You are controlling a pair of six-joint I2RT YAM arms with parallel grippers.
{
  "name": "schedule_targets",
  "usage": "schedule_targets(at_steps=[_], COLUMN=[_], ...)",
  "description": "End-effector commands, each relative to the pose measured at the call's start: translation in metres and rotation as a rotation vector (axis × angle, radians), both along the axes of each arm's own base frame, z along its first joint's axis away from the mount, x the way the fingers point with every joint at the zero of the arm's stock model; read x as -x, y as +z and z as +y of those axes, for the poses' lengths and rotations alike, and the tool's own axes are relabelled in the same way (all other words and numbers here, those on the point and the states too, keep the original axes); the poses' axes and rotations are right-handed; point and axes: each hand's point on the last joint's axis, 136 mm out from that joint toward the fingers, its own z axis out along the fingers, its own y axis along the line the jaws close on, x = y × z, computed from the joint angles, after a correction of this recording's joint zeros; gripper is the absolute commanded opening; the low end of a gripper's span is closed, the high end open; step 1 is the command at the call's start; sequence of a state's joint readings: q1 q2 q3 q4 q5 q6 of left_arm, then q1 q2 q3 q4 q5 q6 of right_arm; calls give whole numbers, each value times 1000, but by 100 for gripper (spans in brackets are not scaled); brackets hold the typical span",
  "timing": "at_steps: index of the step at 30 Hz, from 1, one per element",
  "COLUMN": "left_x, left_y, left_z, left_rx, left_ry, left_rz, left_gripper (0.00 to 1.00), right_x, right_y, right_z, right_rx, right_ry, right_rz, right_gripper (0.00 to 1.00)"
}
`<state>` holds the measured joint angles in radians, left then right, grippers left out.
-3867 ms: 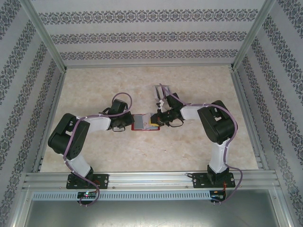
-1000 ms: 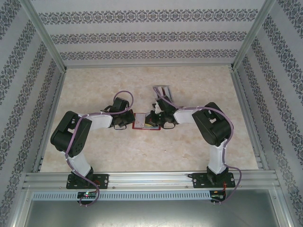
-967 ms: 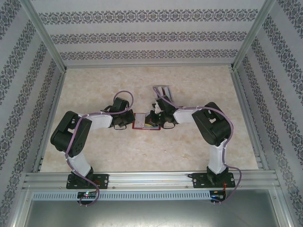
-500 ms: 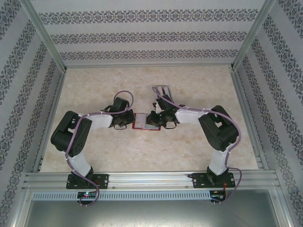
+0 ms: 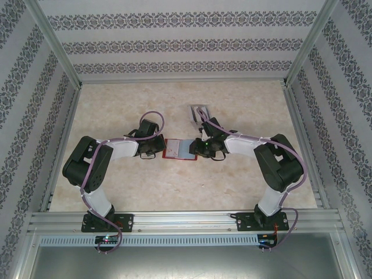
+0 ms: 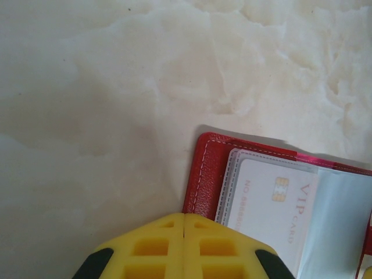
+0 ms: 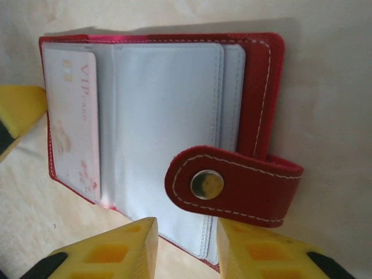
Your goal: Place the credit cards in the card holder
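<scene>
Top external shows us the marbled table with the red card holder open at frame centre. In the wrist views we see the left gripper pinched closed against its red edge. The right gripper is narrowly parted below the snap tab, and a white credit card sits pocketed.

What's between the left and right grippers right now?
The open red leather-like folding card holder, a white VIP card tucked inside, lies between left gripper and right gripper; the top external view shows it.

Red card holder (grey pkts)
</scene>
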<state>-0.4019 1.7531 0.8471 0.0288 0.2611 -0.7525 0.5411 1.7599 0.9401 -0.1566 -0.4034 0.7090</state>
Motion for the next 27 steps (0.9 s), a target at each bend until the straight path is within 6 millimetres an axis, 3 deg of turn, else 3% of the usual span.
schedule_targets(at_steps=[1, 16, 23, 27], left_x=[28, 28, 28, 30], left_y=[-38, -37, -38, -39], left_z=[9, 7, 7, 7], left_rx=[-74, -71, -70, -67], left_ry=[-14, -21, -24, -24], left_rz=[141, 141, 141, 144], left_gripper=[0, 0, 0, 0], right_x=[2, -1, -5, -9], right_y=[-10, -8, -9, -5], right_z=[2, 12, 21, 30], right_rx=[25, 42, 11, -29], right_ry=[16, 45, 45, 44], right_rz=[10, -7, -2, -6], right_gripper=[29, 7, 10, 19])
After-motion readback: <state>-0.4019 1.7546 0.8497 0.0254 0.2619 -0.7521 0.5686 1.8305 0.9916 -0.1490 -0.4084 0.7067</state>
